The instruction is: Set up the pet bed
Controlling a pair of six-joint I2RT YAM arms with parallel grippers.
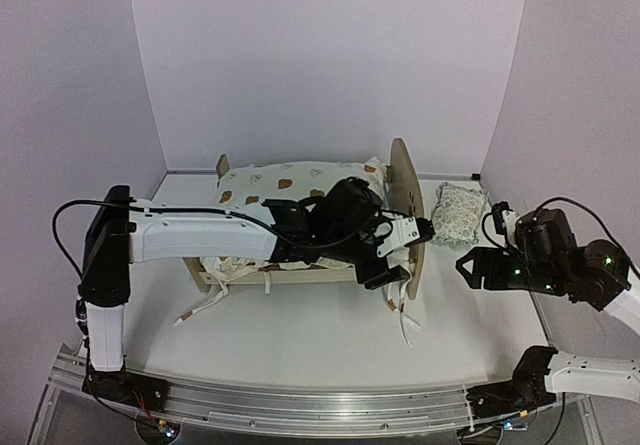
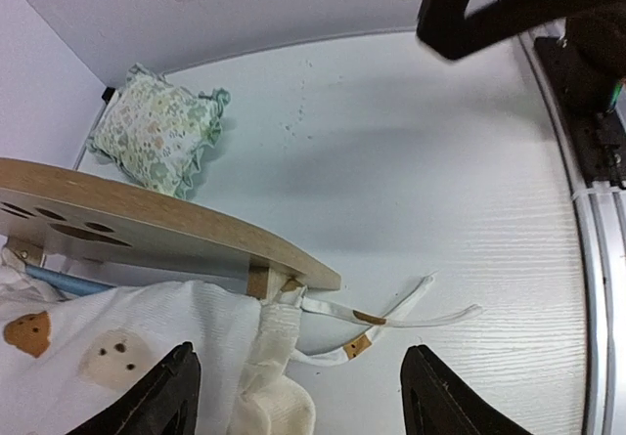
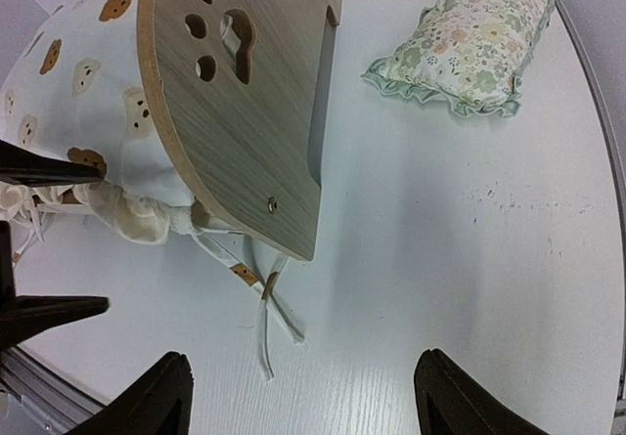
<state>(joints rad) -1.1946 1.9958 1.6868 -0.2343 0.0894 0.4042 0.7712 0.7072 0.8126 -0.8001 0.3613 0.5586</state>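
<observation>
The pet bed (image 1: 405, 200) stands mid-table, its tall paw-print headboard (image 3: 235, 93) at the right end. A cream bear-print quilt (image 1: 275, 180) covers it and hides the mattress. My left gripper (image 2: 298, 396) hovers open at the bed's near right corner, where the quilt's ruffled corner (image 2: 274, 376) and its ties (image 2: 391, 313) lie between the wide-apart fingers and nothing is gripped. In the top view the left gripper (image 1: 390, 265) sits beside the headboard's foot. My right gripper (image 3: 303, 396) is open over bare table to the right of the headboard, seen from above (image 1: 468, 265).
A small green-patterned pillow (image 1: 458, 213) lies on the table at the back right, behind the headboard. More quilt ties (image 1: 200, 305) trail off the bed's near left side. An aluminium rail (image 1: 320, 405) runs along the near edge. Walls close in on three sides.
</observation>
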